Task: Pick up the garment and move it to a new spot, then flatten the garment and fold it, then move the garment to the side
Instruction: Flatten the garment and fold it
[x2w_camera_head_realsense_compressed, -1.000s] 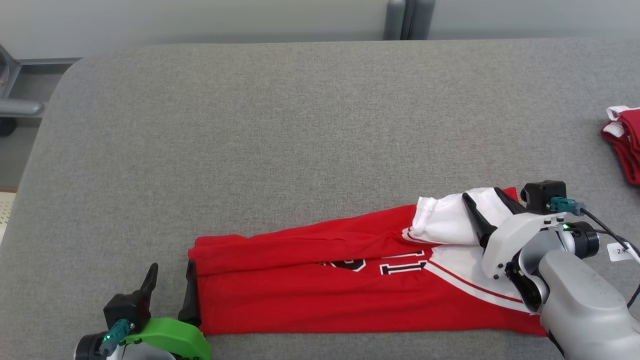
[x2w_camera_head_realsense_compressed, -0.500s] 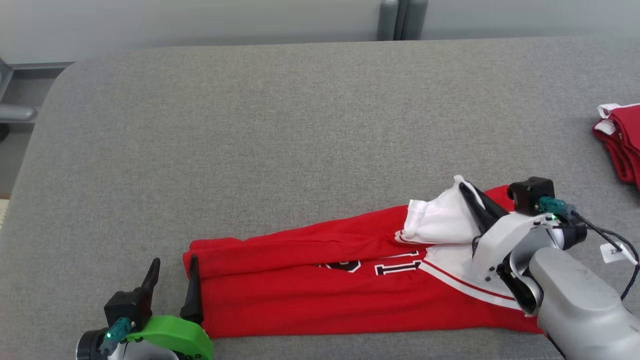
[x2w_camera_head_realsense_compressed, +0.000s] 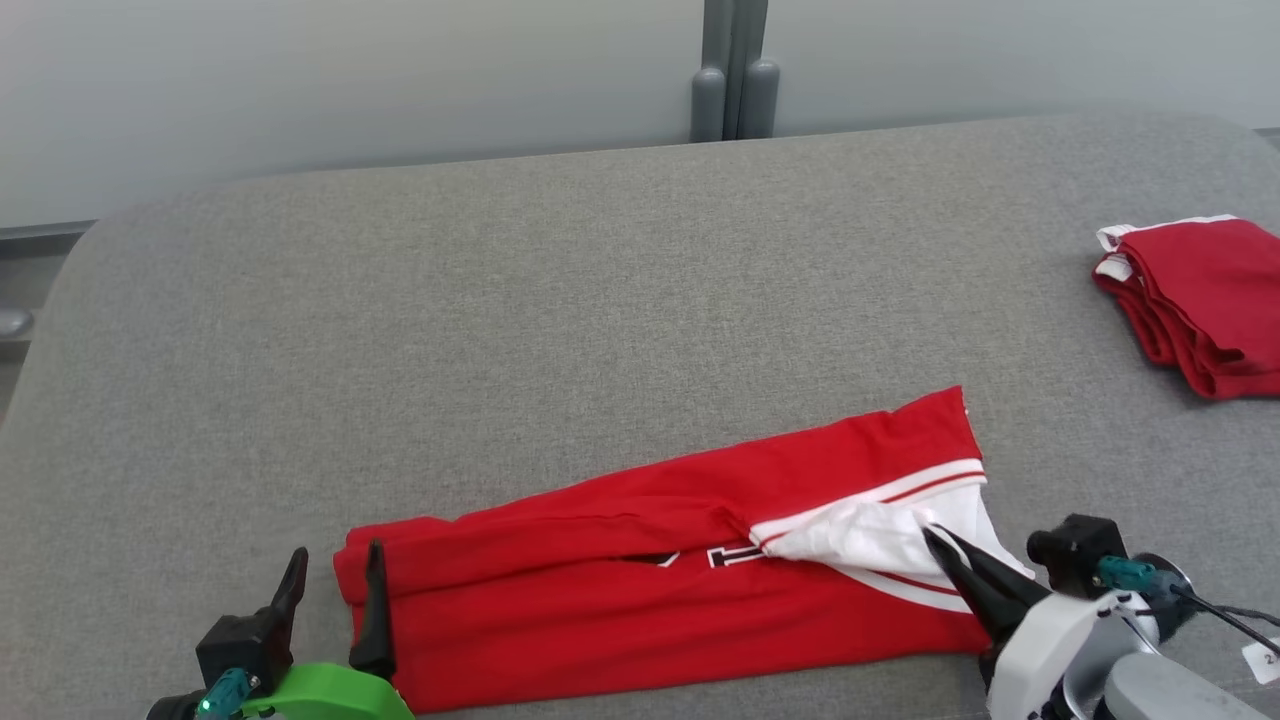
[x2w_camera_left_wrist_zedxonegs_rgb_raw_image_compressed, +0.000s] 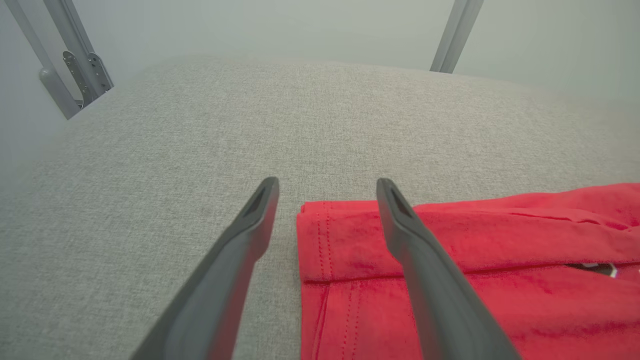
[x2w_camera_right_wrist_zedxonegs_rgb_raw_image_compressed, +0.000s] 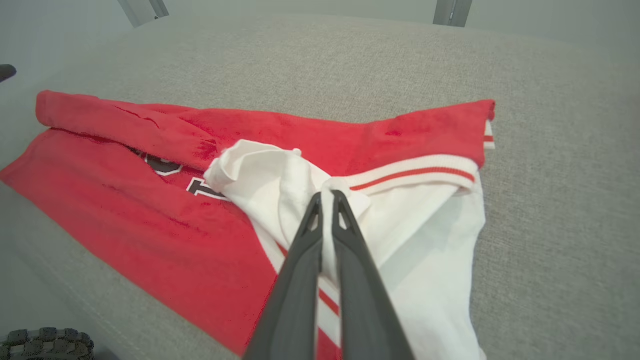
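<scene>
Garment (x2w_camera_head_realsense_compressed: 600, 610) lying left-right, white end rightward, right claw (x2w_camera_head_realsense_compressed: 932, 535) pinching

This is most likely a robotics lab or test room rather than a home. A wide table (x2w_camera_head_realsense_compressed: 560, 300), padded in plain grey cloth and rounded at its corners, takes up most of the head view. Behind it, at 12 o'clock, stands a bare pale grey wall (x2w_camera_head_realsense_compressed: 350, 80) with a grey metal post (x2w_camera_head_realsense_compressed: 733, 85) against it. In the left wrist view, grey metal struts (x2w_camera_left_wrist_zedxonegs_rgb_raw_image_compressed: 75, 65) with a bolted bracket rise at 10 o'clock. On this 1 work surface lie 2 similar red items: a garment (x2w_camera_head_realsense_compressed: 600, 600) spread out at 6 o'clock and a folded red pile (x2w_camera_head_realsense_compressed: 1200, 300) at 3 o'clock, well apart. At 4 o'clock, a teal cable connector (x2w_camera_head_realsense_compressed: 1125, 575) and a paper tag (x2w_camera_head_realsense_compressed: 1266, 657) show exposed machine wiring.
</scene>
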